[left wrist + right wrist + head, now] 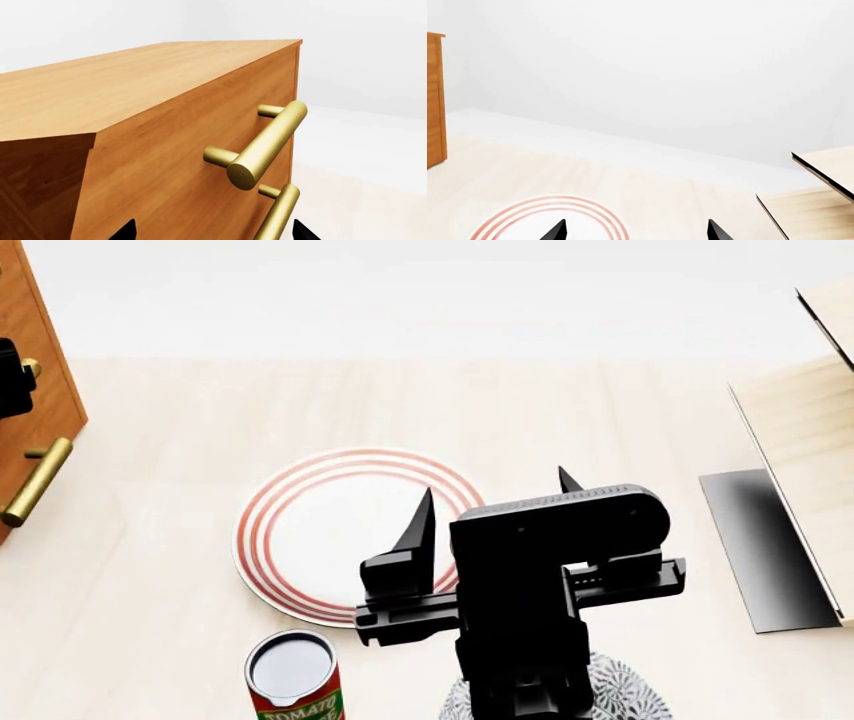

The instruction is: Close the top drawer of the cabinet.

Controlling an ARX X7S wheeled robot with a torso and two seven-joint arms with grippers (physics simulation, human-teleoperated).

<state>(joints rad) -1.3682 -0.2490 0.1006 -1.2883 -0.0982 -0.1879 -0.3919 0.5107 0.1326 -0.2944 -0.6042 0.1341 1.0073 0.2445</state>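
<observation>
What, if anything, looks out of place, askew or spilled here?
Nothing stands out. The plate lies flat, the tomato can stands upright, and the cabinet front looks flush in the left wrist view, with no drawer visibly sticking out.

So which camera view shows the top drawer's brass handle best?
The left wrist view: the top drawer's brass handle is close and fully visible there. The head view shows only a small part of it behind a dark arm part; the right wrist view shows none.
</observation>
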